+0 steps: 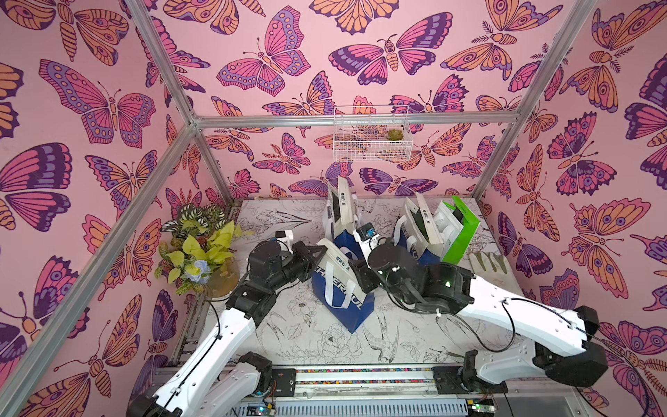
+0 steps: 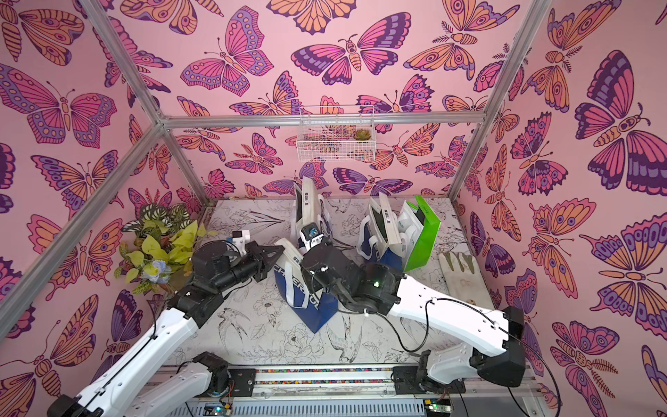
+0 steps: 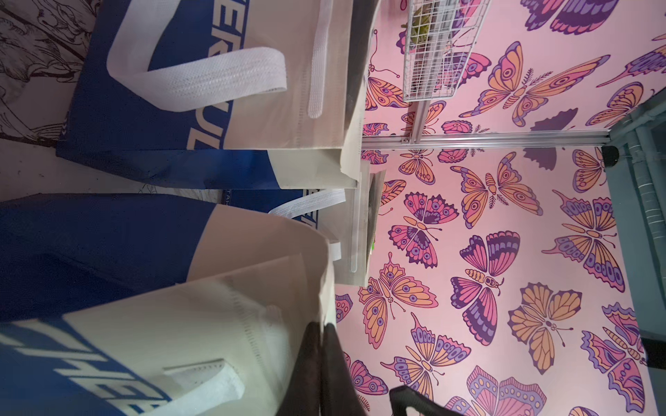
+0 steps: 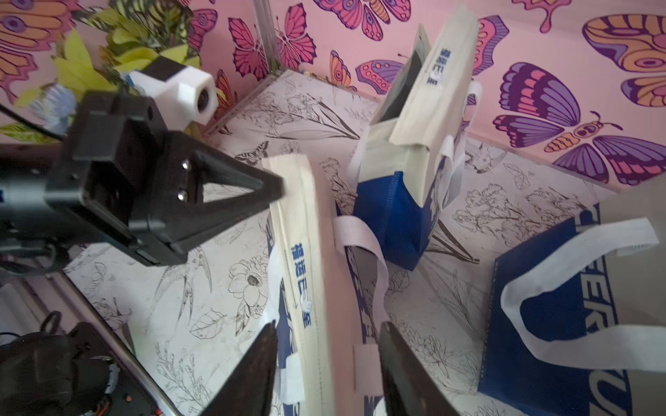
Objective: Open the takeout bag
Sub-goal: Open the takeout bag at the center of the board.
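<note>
The left gripper (image 1: 318, 252) is clenched on the cream top edge of the takeout bag (image 1: 337, 289), which stands mid-way across the table (image 1: 288, 335), nearer than another bag (image 1: 343, 211). On its right, the right gripper (image 4: 328, 326) is released, jaws apart either side of the folded top.

Pink butterfly walls (image 1: 231, 159), flower-sketched table (image 1: 306, 346)

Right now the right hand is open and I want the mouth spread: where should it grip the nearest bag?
Likely the cream top flap, its end away from the left hand, from the robot's right: thin, it fits the open right hand.
</note>
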You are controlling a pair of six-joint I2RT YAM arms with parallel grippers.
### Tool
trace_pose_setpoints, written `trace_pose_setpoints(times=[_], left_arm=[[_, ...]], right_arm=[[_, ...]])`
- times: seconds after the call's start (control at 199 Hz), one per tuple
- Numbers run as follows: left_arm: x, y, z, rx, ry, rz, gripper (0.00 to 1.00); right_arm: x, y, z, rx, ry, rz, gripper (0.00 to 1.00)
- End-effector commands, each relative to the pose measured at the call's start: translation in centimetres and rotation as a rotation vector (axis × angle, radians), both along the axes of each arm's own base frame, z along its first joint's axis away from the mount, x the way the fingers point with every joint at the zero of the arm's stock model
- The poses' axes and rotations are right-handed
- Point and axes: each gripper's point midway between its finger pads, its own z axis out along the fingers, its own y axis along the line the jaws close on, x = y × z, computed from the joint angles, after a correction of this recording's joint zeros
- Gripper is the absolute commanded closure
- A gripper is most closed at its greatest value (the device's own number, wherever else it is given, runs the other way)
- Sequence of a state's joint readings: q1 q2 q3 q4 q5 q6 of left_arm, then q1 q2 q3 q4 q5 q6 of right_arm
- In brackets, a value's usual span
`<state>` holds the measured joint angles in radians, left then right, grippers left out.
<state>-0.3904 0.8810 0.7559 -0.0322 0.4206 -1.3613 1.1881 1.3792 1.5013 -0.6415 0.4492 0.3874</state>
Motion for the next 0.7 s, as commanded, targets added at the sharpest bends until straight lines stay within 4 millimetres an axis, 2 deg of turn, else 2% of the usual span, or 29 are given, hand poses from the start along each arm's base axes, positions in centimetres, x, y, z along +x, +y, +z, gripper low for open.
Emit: trace_pose_setpoints(times=[0.0,0.151,0.266,0.291,0.522,0.612,0.697], left_arm=[[-1.8,0.2,2.0,-0.004,-0.033,-0.006,1.00],[-3.6,0.1,2.3,-0.020,-0.012,0.010,1.00],[-4.3,0.8,2.6,-0.013,-0.008,0.040,1.00],[-4.5,0.9,2.6,-0.011,-0.006,0.047,1.00],[-5.4,2.2,2.6,-0.023,0.003,0.097,1.00],[-5.7,2.8,2.3,-0.024,0.009,0.118,1.00],[-6.0,3.2,2.5,-0.038,0.009,0.133,1.00]], right_arm=[[-1.2,0.8,-2.1,-0.145,-0.017,0.052,0.47],[-0.3,1.8,-2.5,-0.243,-0.141,-0.030,0.38],[-0.2,3.2,-1.5,-0.268,-0.252,-0.072,0.37],[0.0,4.0,-2.3,-0.292,-0.263,-0.080,0.37],[1.0,6.1,-2.4,-0.273,-0.311,-0.142,0.43],[0.0,7.3,-2.0,-0.254,-0.324,-0.100,0.41],[-1.4,7.6,-1.4,-0.230,-0.325,-0.075,0.39]])
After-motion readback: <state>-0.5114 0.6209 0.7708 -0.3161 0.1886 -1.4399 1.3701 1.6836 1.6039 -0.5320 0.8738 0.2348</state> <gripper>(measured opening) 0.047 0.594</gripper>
